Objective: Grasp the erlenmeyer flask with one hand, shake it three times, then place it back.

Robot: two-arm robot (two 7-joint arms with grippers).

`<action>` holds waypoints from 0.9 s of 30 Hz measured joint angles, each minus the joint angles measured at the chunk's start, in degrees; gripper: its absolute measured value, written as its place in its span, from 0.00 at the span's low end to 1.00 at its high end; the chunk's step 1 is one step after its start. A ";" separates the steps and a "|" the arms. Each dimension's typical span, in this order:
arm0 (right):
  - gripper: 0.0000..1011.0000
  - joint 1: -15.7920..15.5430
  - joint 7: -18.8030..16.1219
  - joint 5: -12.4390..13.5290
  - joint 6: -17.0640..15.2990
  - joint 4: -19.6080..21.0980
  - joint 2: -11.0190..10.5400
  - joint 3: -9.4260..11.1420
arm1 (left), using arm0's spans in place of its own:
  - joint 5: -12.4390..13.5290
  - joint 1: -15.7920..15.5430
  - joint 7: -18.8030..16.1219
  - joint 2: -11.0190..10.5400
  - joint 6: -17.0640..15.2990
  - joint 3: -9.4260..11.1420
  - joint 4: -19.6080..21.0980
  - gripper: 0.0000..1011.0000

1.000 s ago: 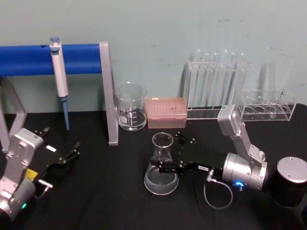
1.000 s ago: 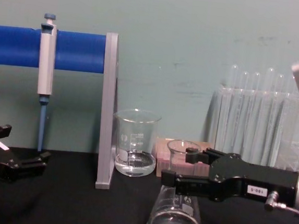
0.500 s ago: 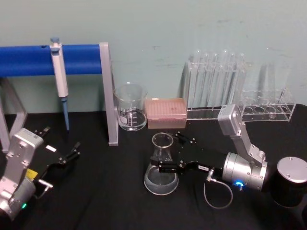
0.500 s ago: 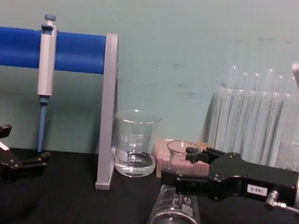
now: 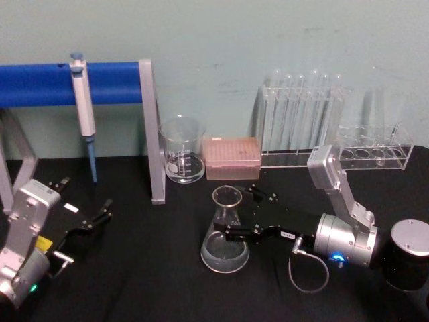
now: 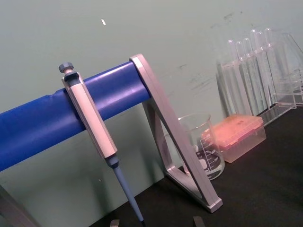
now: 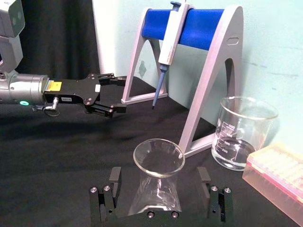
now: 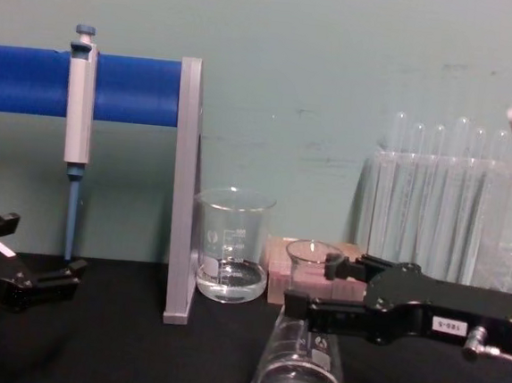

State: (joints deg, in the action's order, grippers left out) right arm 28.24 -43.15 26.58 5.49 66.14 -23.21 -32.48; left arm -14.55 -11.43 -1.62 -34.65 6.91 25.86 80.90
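The erlenmeyer flask [image 5: 225,231] stands upright on the black table, centre front, with a little clear liquid in its base; it also shows in the chest view [image 8: 301,375] and the right wrist view [image 7: 157,187]. My right gripper [image 5: 239,212] reaches in from the right at neck height and is open. Its two fingers [image 7: 114,176] flank the neck with a gap on each side, touching no glass. The same gripper appears in the chest view [image 8: 309,286]. My left gripper [image 5: 86,198] rests open at the front left, far from the flask.
A glass beaker [image 5: 182,151] and a pink tip box [image 5: 232,157] stand behind the flask. Test tube racks [image 5: 301,121] line the back right. A pipette [image 5: 83,100] hangs on the blue stand [image 5: 40,84]. A black canister [image 5: 407,258] sits at the far right.
My right gripper has drawn back a little to the right, its fingers still open around the neck. The flask and the left arm have not moved.
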 joint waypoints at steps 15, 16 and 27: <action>0.99 -3.44 0.87 1.67 -2.77 5.84 -4.75 1.81 | 0.00 0.00 0.00 0.00 0.00 0.00 0.00 0.99; 0.99 -3.91 1.07 1.92 -3.21 6.55 -5.41 2.05 | 0.00 0.00 0.00 0.00 0.00 0.00 0.00 0.99; 0.99 -8.11 8.08 3.14 -5.69 11.02 -8.70 6.19 | 0.00 0.00 0.00 0.00 0.00 0.00 0.00 0.99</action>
State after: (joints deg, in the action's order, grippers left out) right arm 20.12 -35.08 29.71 -0.19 77.17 -31.91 -26.29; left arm -14.55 -11.43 -1.62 -34.65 6.91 25.86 80.90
